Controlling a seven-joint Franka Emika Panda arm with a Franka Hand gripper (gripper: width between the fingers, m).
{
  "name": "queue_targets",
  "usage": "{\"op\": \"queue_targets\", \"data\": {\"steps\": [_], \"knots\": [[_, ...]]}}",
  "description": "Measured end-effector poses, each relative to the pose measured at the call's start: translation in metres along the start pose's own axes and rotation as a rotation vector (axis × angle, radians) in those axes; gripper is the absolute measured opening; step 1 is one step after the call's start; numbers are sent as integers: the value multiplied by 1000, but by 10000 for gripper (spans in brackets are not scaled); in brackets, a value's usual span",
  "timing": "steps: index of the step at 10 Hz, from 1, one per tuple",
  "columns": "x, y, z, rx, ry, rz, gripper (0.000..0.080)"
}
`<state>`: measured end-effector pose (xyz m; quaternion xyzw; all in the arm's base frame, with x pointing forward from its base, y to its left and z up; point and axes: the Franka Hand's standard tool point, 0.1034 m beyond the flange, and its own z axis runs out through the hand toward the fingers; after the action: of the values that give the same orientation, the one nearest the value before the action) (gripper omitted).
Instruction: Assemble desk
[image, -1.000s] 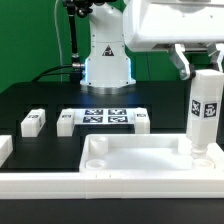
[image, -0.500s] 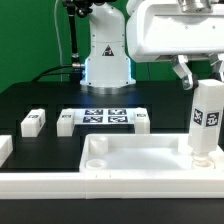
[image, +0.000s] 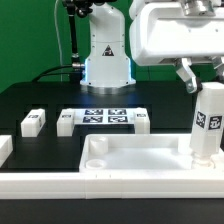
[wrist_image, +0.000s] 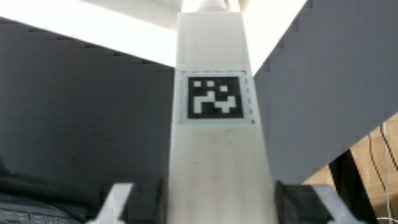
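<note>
End effector (image: 205, 80): we find it clamped on one leg (image: 207, 122).
Leg: near upright, foot at the panel (image: 140, 160) corner socket, exterior view's right.
Spare legs (image: 32, 122): three, on tabletop (image: 40, 100).

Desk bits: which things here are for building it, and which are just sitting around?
For the desk:
desk panel
upright leg, gripped by the pincer, standing at the panel's corner
three loose legs

Just sitting there:
marker board
black table
</note>
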<state>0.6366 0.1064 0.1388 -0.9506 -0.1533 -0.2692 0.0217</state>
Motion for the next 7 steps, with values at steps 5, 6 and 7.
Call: {"op": "queue_targets", "data": {"steps": [5, 6, 7], "knots": [[-7, -1, 11, -9, 56, 4, 291], [-7, -1, 11, -12, 78, 3, 291], [-7, -1, 11, -13, 82, 2, 291]]}}
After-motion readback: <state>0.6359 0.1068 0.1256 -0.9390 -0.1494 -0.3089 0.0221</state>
